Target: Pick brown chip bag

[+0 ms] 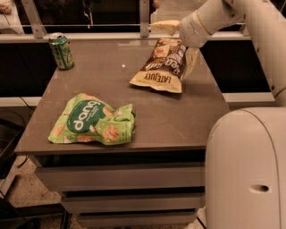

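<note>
The brown chip bag [158, 67] lies flat at the back right of the grey table [178, 116], its tan "LATE JULY" end toward me. My gripper [173, 48] hangs over the bag's far end, just above it. Its two pale fingers are spread open, one finger [164, 27] reaching left past the far end and the other finger [192, 60] hanging down at the bag's right edge. Nothing is held between them. The white arm [232, 13] comes in from the upper right.
A green "dang" snack bag [91, 120] lies at the table's front left. A green soda can [61, 51] stands at the back left corner. A rail [89, 36] runs behind the table. My white base [246, 170] fills the lower right.
</note>
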`<state>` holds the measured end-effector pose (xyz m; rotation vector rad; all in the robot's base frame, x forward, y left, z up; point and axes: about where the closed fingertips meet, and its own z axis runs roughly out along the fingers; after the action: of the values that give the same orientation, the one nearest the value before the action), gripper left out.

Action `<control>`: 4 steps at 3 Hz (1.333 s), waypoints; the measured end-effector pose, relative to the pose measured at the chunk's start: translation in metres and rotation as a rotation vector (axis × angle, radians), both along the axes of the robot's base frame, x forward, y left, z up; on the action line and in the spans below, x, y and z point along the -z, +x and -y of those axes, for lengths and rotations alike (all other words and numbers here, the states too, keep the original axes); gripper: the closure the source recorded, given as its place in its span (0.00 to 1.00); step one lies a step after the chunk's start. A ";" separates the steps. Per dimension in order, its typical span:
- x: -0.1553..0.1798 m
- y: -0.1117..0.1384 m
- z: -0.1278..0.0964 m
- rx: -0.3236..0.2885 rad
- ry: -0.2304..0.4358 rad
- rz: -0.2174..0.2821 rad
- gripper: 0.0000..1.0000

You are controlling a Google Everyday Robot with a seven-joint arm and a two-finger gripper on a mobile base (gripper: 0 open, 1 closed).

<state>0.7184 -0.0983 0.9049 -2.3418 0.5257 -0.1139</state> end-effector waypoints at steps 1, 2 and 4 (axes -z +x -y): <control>0.026 0.008 -0.010 0.004 -0.011 -0.022 0.17; 0.043 0.011 -0.007 0.016 -0.030 -0.038 0.41; 0.037 0.007 0.013 0.044 -0.053 -0.027 0.87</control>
<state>0.7252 -0.1118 0.8676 -2.3866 0.5942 -0.1176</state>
